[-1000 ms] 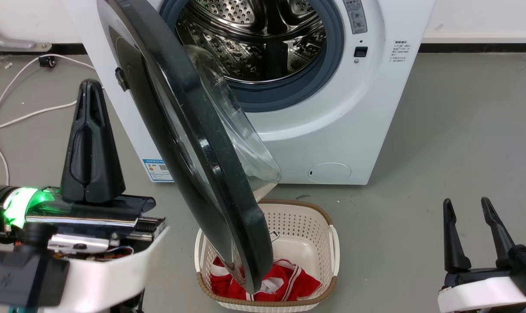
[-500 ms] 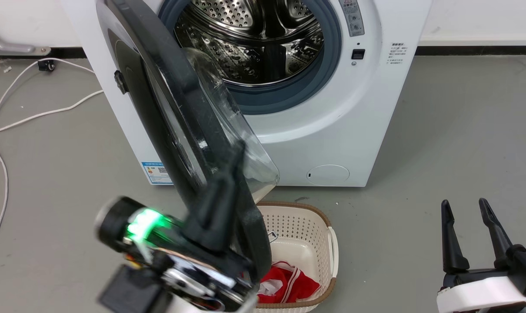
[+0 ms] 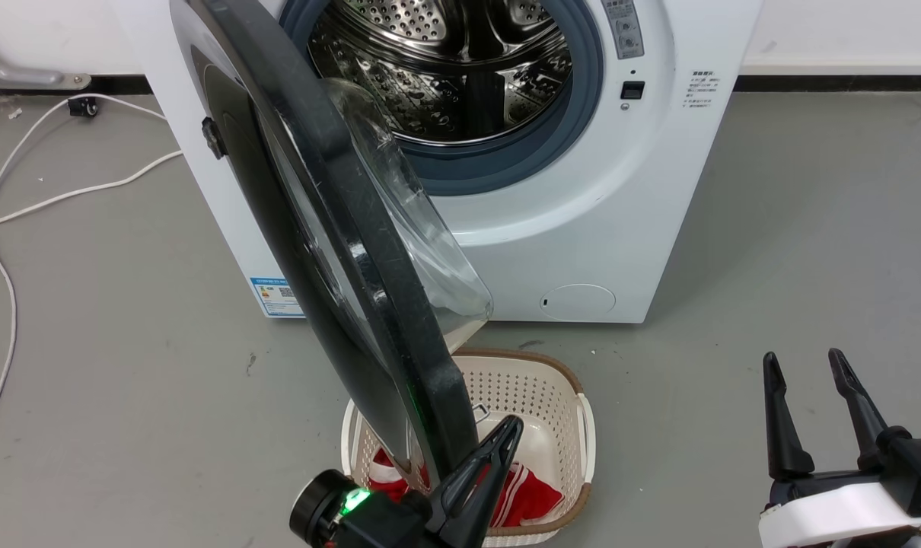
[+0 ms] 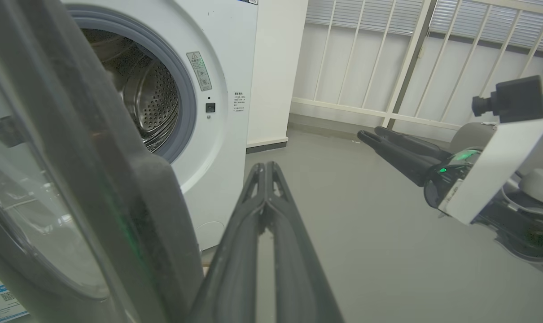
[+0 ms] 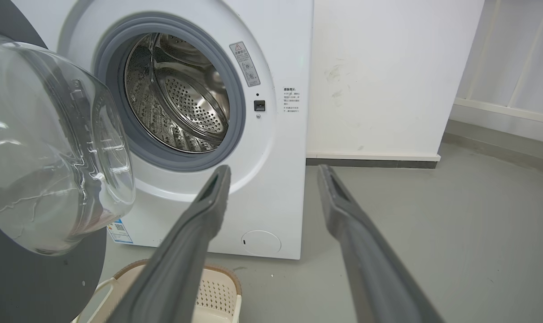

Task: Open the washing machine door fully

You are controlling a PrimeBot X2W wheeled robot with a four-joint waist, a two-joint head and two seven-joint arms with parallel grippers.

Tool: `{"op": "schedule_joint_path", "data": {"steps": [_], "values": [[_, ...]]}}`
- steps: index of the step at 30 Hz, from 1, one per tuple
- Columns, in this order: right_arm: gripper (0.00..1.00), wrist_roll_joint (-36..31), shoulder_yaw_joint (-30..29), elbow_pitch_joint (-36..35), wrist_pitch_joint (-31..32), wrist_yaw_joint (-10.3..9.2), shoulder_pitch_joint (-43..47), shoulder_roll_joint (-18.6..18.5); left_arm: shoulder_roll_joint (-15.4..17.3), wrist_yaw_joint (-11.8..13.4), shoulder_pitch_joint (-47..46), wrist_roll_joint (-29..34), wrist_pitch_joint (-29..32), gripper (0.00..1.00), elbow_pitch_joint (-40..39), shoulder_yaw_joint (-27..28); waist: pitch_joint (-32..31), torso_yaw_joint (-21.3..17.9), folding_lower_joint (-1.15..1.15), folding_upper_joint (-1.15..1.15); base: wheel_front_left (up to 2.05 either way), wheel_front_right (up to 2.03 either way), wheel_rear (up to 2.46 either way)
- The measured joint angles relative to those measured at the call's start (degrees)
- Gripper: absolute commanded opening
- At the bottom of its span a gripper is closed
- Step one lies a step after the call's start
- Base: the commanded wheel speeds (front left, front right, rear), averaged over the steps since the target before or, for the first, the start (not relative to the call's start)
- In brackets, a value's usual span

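The washing machine (image 3: 620, 213) is a white front-loader with its steel drum (image 3: 445, 68) exposed. The washing machine door (image 3: 339, 251), a black ring with a clear glass bowl (image 3: 415, 228), stands swung out about halfway, edge-on to the head view. My left gripper (image 3: 506, 434) is shut with nothing in it, just below and right of the door's lower rim, by its inner side. In the left wrist view the left gripper (image 4: 266, 167) points past the door (image 4: 96, 188) on the left. My right gripper (image 3: 799, 361) is open at lower right, away from the machine (image 5: 271, 134).
A white laundry basket (image 3: 582, 441) holding red clothes (image 3: 536, 495) sits on the grey floor under the door's lower edge. A white cable (image 3: 19, 213) lies on the floor at left. A white railing (image 4: 410, 67) stands beyond the right arm.
My left arm has swept from the door's outer left side down and to the right, ending low by the door's bottom rim. The door stays at about the same angle. The right gripper barely shifted.
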Motion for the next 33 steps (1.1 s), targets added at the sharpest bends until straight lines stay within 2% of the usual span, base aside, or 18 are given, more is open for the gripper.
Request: {"op": "schedule_joint_path", "data": {"steps": [5, 23, 33], "values": [[1.00, 0.04, -0.15, -0.13, 0.35, 0.00, -0.02, 0.00, -0.25, 0.52, -0.14, 0.02, 0.55, 0.00, 2.57, -0.10, 0.50, 0.32, 0.00, 0.00, 0.00, 0.00, 0.00], [1.00, 0.99, 0.19, 0.56, 0.44, 0.00, -1.42, 0.00, -3.81, 3.01, -9.08, -1.46, -4.34, 0.00, 11.58, 1.35, 2.55, -0.99, 0.00, 0.00, 0.00, 0.00, 0.00], [1.00, 1.60, -0.40, 1.12, 0.14, 0.00, -1.40, 0.00, -1.64, 4.87, -6.04, -1.27, -4.66, 0.00, 8.96, 1.75, 2.56, -0.47, 0.00, 0.00, 0.00, 0.00, 0.00]]}}
